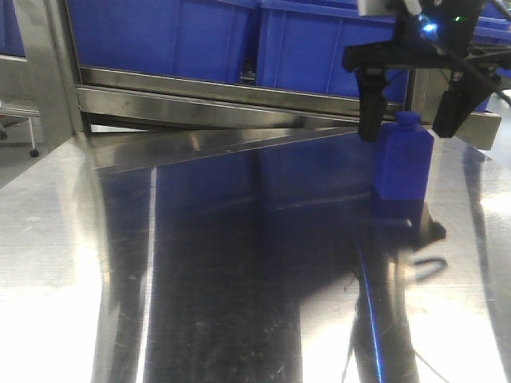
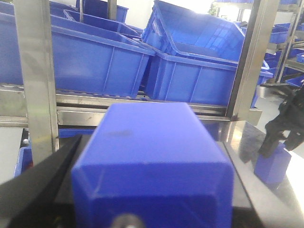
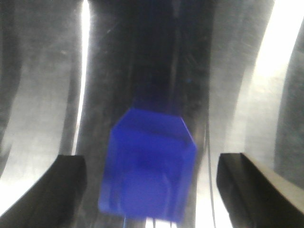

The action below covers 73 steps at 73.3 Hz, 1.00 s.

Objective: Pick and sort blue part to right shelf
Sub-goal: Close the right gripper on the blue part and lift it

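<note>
Two blue parts show. One blue part (image 1: 403,163) stands upright on the steel table (image 1: 239,263), near the rack at the right. My right gripper (image 1: 406,132) hangs open just above it, one finger on each side. In the right wrist view that part (image 3: 149,171) sits between the black fingers (image 3: 52,190) with a gap on both sides. My left gripper (image 2: 152,156) is shut on a second blue part (image 2: 152,142), which fills the space between its jaws. The right shelf (image 1: 215,100) runs along the back, carrying large blue bins (image 1: 160,36).
A steel upright (image 2: 38,80) stands close on the left in the left wrist view, and another post (image 2: 249,61) on the right. Tilted blue bins (image 2: 194,57) sit behind the front rail (image 2: 142,114). Off the table's left edge there is floor (image 1: 20,152).
</note>
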### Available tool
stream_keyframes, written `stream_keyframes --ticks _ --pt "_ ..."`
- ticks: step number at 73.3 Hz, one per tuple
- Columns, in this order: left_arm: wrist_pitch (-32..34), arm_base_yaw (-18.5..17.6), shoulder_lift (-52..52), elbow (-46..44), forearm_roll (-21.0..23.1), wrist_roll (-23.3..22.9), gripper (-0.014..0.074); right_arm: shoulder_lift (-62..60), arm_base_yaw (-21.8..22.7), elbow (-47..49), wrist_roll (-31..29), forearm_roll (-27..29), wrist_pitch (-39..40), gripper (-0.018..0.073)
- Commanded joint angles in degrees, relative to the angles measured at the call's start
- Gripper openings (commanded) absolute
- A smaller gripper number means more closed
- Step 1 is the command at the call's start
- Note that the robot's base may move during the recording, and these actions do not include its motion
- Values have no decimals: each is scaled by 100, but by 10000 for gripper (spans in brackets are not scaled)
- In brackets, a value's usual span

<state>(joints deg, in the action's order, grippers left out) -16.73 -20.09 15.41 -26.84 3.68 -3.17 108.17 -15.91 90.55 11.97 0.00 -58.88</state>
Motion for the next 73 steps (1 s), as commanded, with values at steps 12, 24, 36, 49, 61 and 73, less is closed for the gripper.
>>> stream_keyframes --ticks 12,24,36,49,61,73 --pt "565 -17 41 -171 11 13 321 21 -1 203 27 0 0 602" --pt "565 -17 41 -171 11 13 321 67 -1 203 27 0 -48 379" --pt "555 -17 41 -171 11 13 321 -22 -7 203 27 0 -60 201" --pt "555 -17 41 -171 11 13 321 -508 -12 203 27 0 -79 204" --pt "555 -17 41 -171 11 13 321 -1355 -111 112 27 0 83 204" --pt "555 -17 41 -171 11 13 321 -2375 -284 -474 -34 -76 559 204"
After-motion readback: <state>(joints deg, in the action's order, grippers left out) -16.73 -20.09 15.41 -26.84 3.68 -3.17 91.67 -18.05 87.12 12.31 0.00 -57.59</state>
